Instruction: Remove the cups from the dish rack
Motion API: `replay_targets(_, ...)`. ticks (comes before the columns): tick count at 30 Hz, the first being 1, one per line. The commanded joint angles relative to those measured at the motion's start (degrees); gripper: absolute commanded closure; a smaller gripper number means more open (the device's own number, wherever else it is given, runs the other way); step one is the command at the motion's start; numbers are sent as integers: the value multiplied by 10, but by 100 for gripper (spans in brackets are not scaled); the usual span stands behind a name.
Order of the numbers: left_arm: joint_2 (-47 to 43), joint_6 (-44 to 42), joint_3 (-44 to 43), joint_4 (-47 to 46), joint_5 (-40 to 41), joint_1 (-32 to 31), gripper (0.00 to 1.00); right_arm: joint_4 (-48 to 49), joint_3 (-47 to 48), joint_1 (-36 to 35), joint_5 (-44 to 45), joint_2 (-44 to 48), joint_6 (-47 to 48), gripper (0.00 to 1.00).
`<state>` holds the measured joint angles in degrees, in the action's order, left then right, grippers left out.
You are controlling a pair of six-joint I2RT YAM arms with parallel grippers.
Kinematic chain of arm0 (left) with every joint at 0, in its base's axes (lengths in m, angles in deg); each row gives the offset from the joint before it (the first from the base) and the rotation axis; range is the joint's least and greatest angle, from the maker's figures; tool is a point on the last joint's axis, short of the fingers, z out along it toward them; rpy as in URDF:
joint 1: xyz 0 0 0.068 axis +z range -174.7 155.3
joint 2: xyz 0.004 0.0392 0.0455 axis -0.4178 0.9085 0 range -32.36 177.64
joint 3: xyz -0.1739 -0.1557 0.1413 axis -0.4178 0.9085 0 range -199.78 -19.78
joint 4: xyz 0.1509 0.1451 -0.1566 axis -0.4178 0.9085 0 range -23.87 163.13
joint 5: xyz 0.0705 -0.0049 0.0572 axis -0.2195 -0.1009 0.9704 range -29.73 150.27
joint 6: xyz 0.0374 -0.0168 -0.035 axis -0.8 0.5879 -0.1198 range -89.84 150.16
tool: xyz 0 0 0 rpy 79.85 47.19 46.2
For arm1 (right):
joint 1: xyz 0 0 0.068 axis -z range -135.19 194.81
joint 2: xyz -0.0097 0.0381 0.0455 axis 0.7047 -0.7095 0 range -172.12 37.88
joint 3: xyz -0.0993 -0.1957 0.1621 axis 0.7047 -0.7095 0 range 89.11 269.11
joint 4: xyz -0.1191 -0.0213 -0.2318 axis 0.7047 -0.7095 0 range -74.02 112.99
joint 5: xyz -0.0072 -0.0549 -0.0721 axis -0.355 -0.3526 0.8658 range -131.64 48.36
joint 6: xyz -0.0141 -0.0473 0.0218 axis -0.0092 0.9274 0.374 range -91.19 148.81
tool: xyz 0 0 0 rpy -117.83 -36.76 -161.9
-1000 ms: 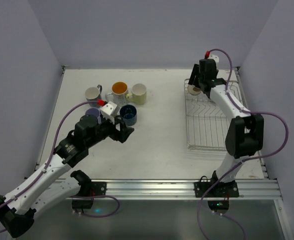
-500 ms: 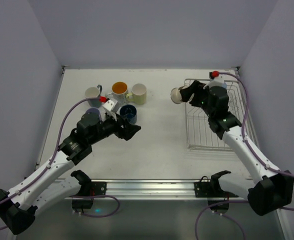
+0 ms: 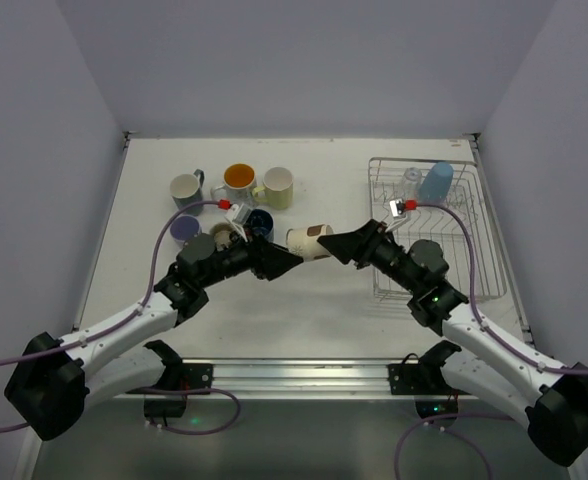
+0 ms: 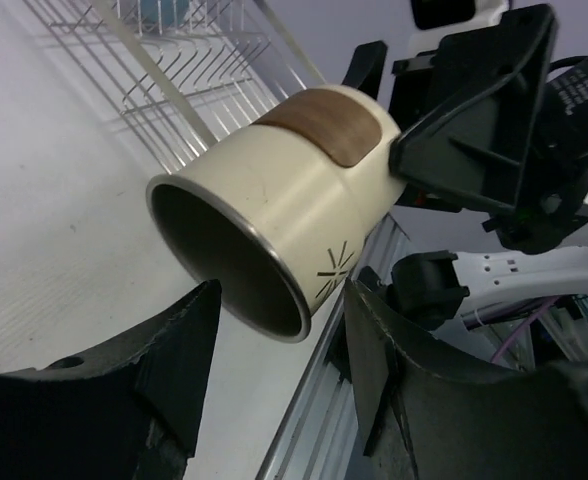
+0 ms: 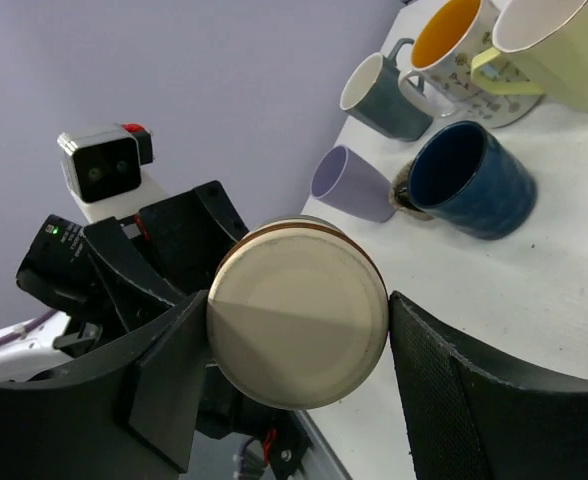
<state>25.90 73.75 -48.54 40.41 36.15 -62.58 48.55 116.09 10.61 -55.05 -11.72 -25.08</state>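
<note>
My right gripper (image 3: 339,243) is shut on a cream cup (image 3: 307,241) with a brown band and holds it on its side above the table's middle. In the right wrist view the fingers (image 5: 444,385) press both sides of the cup's base (image 5: 297,325). The cup's mouth (image 4: 229,255) faces my left gripper (image 3: 286,262), which is open, with its tips on either side of the rim and gaps showing. The dish rack (image 3: 414,270) stands at the right and holds a light blue cup (image 3: 436,181) and a clear glass (image 3: 411,178).
Several mugs stand at the back left: a white one (image 3: 185,188), an orange-lined one (image 3: 238,178), a cream one (image 3: 277,186), a lavender one (image 3: 184,228) and a navy one (image 3: 258,226). The left arm's wrist hangs just beside the navy and lavender mugs.
My right gripper has carried the cream cup from the rack's back corner leftward to the table's middle. My left gripper has moved right to meet its mouth.
</note>
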Motion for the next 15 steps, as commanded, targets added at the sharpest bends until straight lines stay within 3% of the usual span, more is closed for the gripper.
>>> replay_targets(1, -6, 46, 10, -131, -26, -3, 44, 108, -18, -4, -21, -4, -53, 61)
replay_targets(5, 5, 46, 13, -160, -29, -6, 56, 138, -19, -4, -47, -28, -68, 61)
replay_targets(6, 9, 46, 12, -165, -30, -5, 68, 145, -19, -4, -53, -35, -72, 61)
replay_targets(8, 19, 44, 10, -175, -33, -6, 80, 170, -22, -5, -68, -56, -85, 61)
replay_targets(9, 20, 41, 5, -174, -32, -7, 94, 176, -23, -6, -72, -61, -89, 60)
replay_targets(10, 21, 33, 2, -166, -30, -6, 100, 181, -25, -6, -72, -68, -90, 59)
replay_targets(11, 23, 27, -2, -155, -23, -6, 100, 181, -27, -5, -70, -67, -91, 56)
replay_targets(12, 23, 17, -17, -139, -15, -6, 100, 176, -29, -5, -52, -64, -89, 40)
replay_targets(15, 26, -53, -75, -7, 50, -8, 100, 75, -18, -5, 1, -25, -36, 9)
